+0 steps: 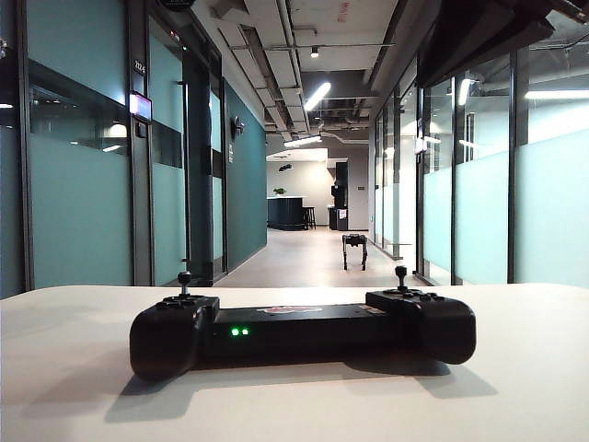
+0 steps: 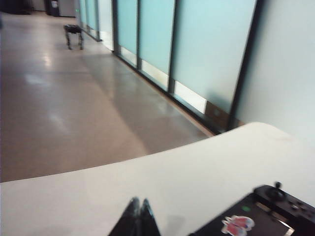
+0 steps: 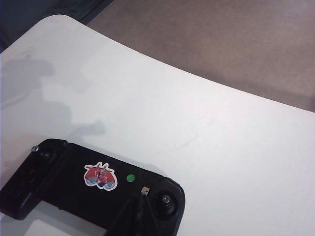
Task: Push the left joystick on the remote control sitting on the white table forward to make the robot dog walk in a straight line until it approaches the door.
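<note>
L end effector point(image 2: 138, 216) closed, empty, above table point(image 2: 147, 182). R end effector point(image 3: 142, 211) closed, prob. beside a stick. Left joystick point(image 1: 185, 278): tiny, stiff, slippery; nudge knob.

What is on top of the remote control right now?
On the remote control: a reddish-white sticker, a green light and both joysticks. The shut right gripper hovers by one stick, covering part of the body. The shut left gripper is off it.

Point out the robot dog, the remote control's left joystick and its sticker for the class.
robot dog point(image 1: 354, 249): exterior view, on its boxy body, down the corridor.
left joystick point(image 1: 185, 279): exterior view, on the round knob.
sticker point(image 3: 100, 176): right wrist view, on the middle of the reddish-white picture.
</note>
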Action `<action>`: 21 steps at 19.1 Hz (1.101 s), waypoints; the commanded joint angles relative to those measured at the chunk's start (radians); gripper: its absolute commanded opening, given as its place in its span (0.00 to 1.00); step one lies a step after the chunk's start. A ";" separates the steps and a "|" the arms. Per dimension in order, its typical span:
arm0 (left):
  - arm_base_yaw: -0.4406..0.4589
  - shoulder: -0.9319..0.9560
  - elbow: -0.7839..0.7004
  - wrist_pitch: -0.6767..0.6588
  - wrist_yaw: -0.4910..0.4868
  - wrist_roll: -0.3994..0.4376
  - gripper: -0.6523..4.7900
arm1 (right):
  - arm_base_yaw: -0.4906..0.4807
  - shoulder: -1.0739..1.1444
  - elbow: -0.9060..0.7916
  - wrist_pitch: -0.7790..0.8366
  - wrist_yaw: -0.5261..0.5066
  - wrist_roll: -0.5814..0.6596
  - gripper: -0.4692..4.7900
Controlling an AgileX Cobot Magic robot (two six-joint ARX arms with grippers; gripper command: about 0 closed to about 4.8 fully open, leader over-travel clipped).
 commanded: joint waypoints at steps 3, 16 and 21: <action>0.115 -0.081 -0.041 0.029 0.004 -0.002 0.11 | 0.000 -0.002 0.005 0.018 -0.002 -0.004 0.08; 0.409 -0.143 -0.114 -0.005 -0.002 0.050 0.11 | 0.001 -0.002 0.005 0.018 -0.002 -0.004 0.08; 0.385 -0.143 -0.166 0.063 -0.033 0.050 0.11 | 0.001 -0.002 0.005 0.018 -0.002 -0.004 0.08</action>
